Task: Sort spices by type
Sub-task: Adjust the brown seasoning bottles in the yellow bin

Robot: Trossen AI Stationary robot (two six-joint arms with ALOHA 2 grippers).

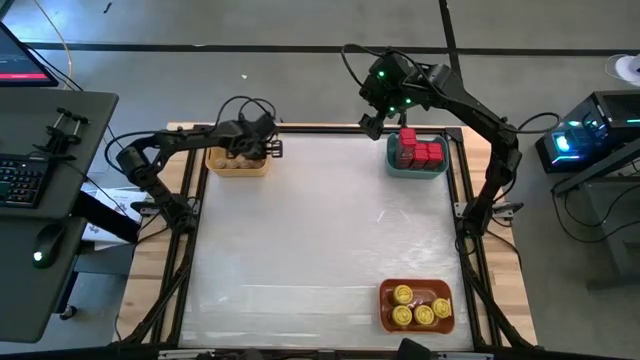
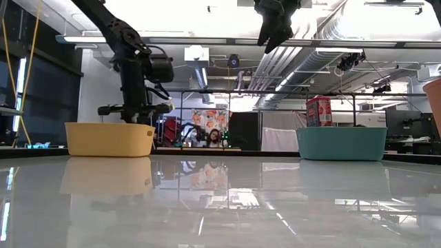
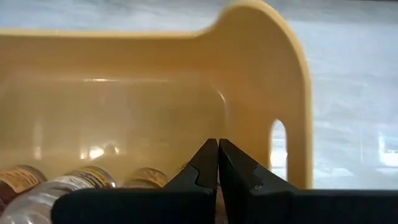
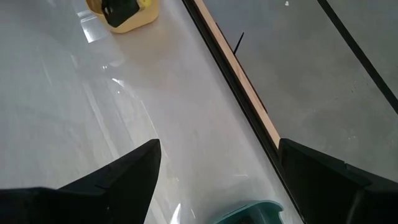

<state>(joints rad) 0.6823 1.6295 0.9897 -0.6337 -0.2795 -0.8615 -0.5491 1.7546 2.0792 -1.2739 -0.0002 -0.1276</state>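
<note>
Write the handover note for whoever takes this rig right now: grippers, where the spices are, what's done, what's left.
Left gripper: shut, holding nothing, low over the yellow bin at the table's far left.
Right gripper: open and empty, raised above the teal bin at the far right.
Spices: tan-brown jars lie in the yellow bin; red tins stand in the teal bin; yellow-lidded jars sit in the orange bin at the near right.
Done: each kind has its own bin; no container shows loose on the table.
Left: probably only to pull both arms back; check the count, since the yellow bin's contents are partly hidden.

Overhead looks straight down, low view level, both showing yellow bin [image 1: 237,163].
</note>
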